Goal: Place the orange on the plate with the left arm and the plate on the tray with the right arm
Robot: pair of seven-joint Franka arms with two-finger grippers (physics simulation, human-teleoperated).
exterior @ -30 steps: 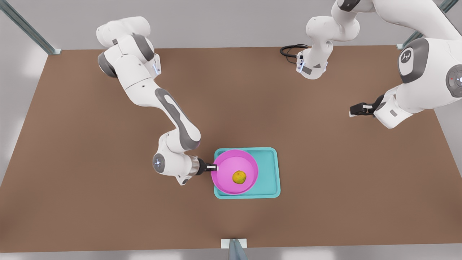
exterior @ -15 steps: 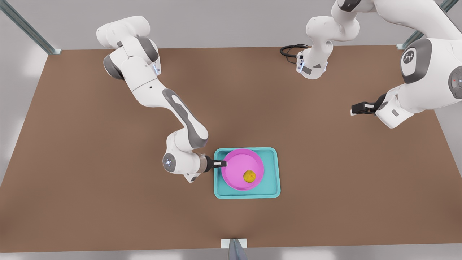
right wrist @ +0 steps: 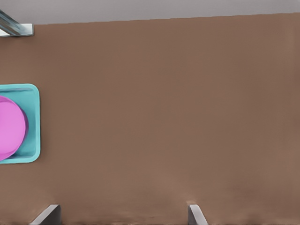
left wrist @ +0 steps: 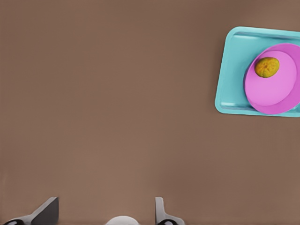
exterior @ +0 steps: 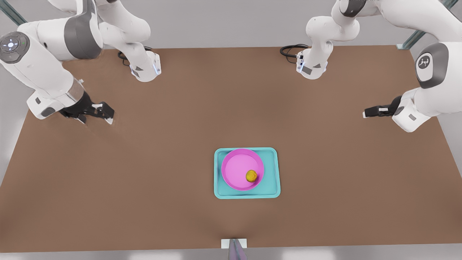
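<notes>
Orange [exterior: 252, 176] on plate [exterior: 236, 169] on tray [exterior: 272, 173]; both grippers apart, spread.

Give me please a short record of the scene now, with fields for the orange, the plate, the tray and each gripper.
orange: lies in the plate, near the rim on the front view's right
plate: pink, rests flat inside the tray
tray: teal, on the brown table, near the front edge
left gripper: open, holds nothing, at the front view's right, away from the tray
right gripper: open, holds nothing, at the front view's left, away from the tray
task state: both placements look done
</notes>
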